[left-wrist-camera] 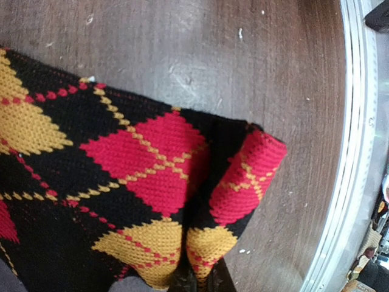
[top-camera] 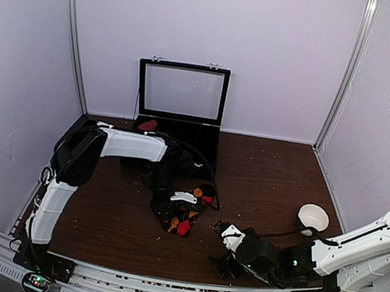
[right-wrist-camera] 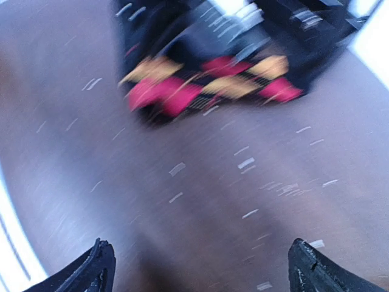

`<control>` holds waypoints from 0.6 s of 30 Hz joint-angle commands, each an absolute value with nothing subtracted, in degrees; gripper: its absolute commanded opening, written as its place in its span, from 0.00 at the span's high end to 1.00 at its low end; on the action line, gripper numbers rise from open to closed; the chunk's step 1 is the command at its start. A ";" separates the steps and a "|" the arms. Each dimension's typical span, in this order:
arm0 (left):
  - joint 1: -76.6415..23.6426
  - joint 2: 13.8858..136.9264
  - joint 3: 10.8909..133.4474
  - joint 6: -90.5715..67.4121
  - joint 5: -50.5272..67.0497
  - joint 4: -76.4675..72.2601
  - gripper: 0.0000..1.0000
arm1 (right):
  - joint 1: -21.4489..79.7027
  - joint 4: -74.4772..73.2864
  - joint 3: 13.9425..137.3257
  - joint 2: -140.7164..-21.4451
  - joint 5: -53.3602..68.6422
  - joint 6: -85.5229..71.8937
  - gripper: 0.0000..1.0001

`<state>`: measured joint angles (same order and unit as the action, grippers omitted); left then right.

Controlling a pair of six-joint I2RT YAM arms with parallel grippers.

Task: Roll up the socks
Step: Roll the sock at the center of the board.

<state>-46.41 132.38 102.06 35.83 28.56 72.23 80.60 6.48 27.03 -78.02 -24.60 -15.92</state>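
One black argyle sock (left-wrist-camera: 146, 158) with red and yellow-orange diamonds lies folded mid-worktop (top-camera: 270, 178), its fold pinched in the clenched left tool (top-camera: 180, 209), while the right tool (right-wrist-camera: 203, 274) hangs released near it, with one white bowl (top-camera: 313, 218) and one open black case (top-camera: 203, 140) farther off.

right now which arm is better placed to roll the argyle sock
Left: the left gripper is shut on the argyle sock. The right gripper hangs open and empty over the table, apart from it.
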 commanded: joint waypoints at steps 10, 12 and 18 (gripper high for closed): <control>-45.89 137.04 106.50 35.24 31.89 77.54 1.00 | 80.45 17.17 31.95 -85.56 -20.94 -4.42 0.00; -45.88 137.65 107.10 34.63 32.15 77.93 1.00 | 80.22 19.58 33.84 -87.58 -16.42 -0.92 0.01; -45.92 138.83 108.07 33.66 32.04 78.70 1.00 | 77.03 20.48 41.98 -95.07 -7.59 6.72 0.25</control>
<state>-45.93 136.73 107.24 34.54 32.32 78.41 79.37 17.96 36.95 -91.42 -15.53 -0.27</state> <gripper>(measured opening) 0.029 0.802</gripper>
